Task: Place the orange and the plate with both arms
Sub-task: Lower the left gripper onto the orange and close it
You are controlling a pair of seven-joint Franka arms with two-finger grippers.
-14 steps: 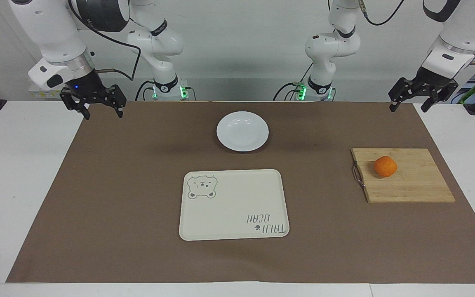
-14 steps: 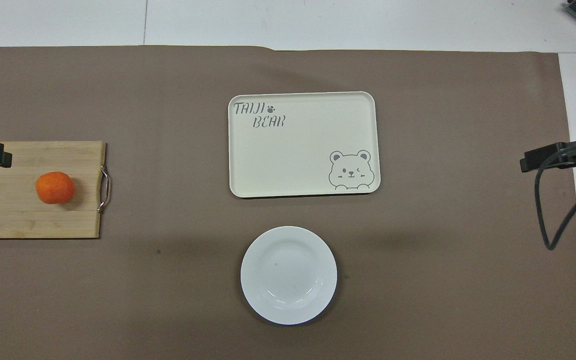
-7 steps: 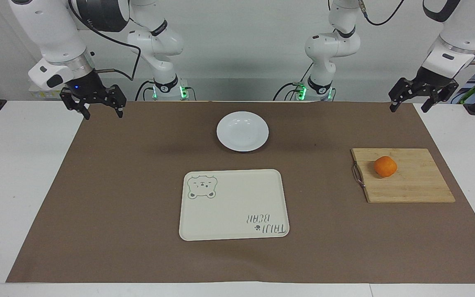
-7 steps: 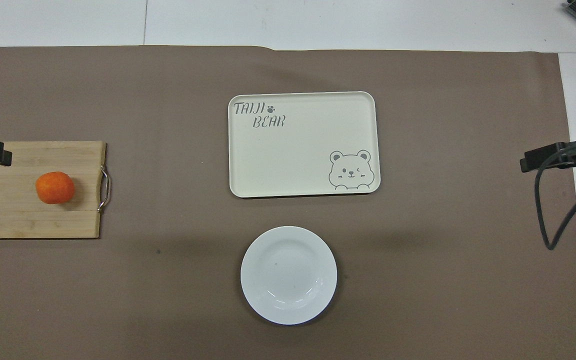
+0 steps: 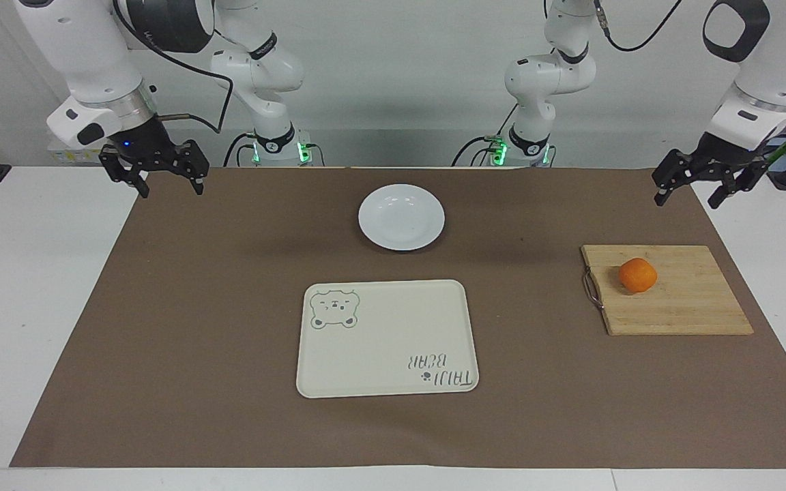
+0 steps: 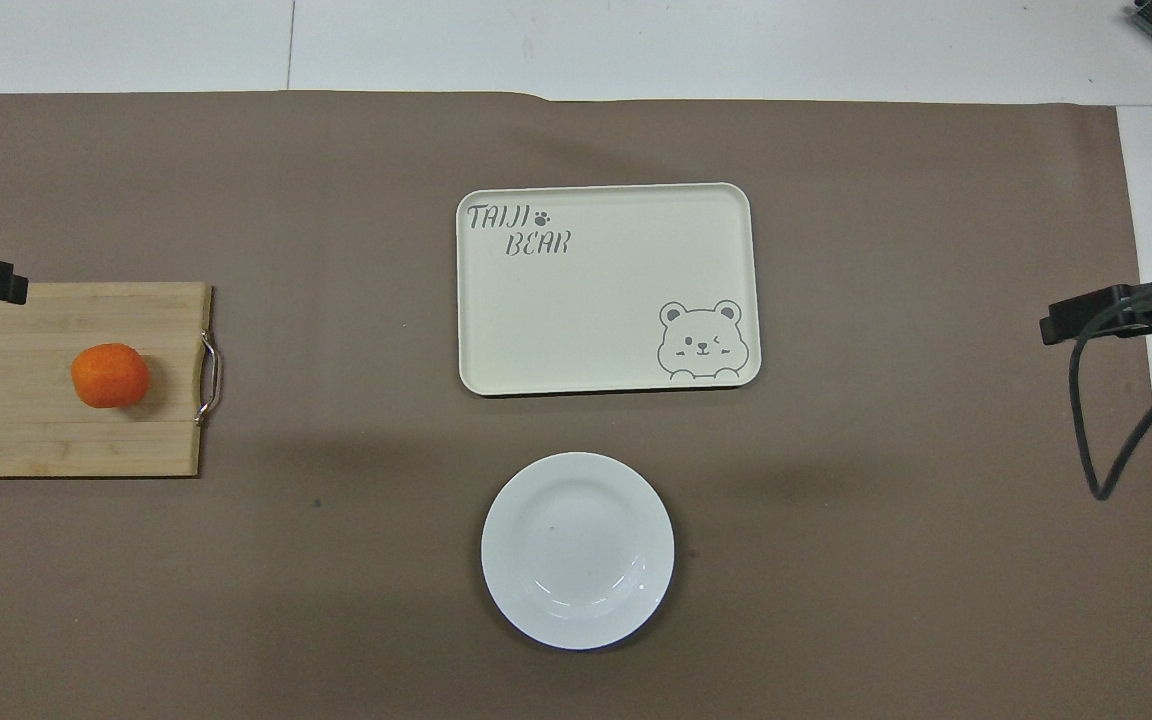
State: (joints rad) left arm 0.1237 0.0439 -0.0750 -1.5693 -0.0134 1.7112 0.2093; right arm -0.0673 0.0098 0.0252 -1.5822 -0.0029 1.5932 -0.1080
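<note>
Presently, the orange (image 5: pixel 637 275) sits on a bamboo cutting board (image 5: pixel 686 307) at the left arm's end of the table, resting on the half of the board nearer its metal handle (image 5: pixel 591 289). Nothing touches the fruit.

The plate (image 5: pixel 401 217) lies flat on the brown mat (image 5: pixel 195 307) at mid-table, close to the robots. It holds nothing. Just farther from the robots than the plate lies a cream tray (image 5: pixel 386 341) printed with a bear drawing and lettering; its surface is bare. Plate and tray are apart, with a strip of mat between them.

The left gripper (image 5: pixel 692 191) hangs in the air over the mat's corner at the left arm's end, above the table and clear of the cutting board. Its fingers are spread wide and carry nothing.

The right gripper (image 5: pixel 168 183) hangs over the mat's edge at the right arm's end, well apart from the plate. Its fingers are likewise spread, with nothing between them.

In the overhead view only a dark tip of each gripper shows at the frame's sides.
</note>
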